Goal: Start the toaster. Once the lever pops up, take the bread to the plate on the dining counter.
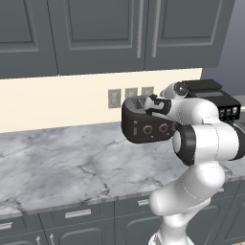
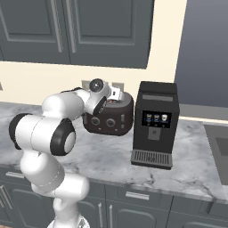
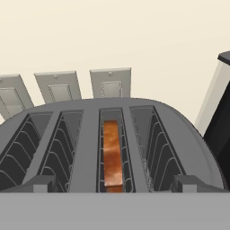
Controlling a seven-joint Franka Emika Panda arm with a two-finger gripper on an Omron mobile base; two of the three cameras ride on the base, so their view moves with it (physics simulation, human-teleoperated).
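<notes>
The squat black toaster [image 1: 146, 125] stands on the marble worktop against the wall, with two round knobs on its front. A small pale lever [image 1: 135, 129] sits left of the knobs. My gripper [image 1: 142, 102] hovers just above the toaster's top, open and holding nothing. In the hand view I look down on the toaster [image 3: 90, 134] and its slots, with my fingertips [image 3: 41, 184] spread wide at either side. The bread [image 3: 112, 155], tan-brown, sits down in the third slot from the left, right between my open jaws. The plate and the dining counter are out of view.
A tall boxy black appliance [image 2: 156, 122] with lit buttons stands close to the toaster's right. Wall outlets [image 3: 110, 83] are behind the toaster. Dark grey cabinets [image 1: 100, 33] hang overhead. Bare marble worktop [image 1: 62, 162] stretches to the left.
</notes>
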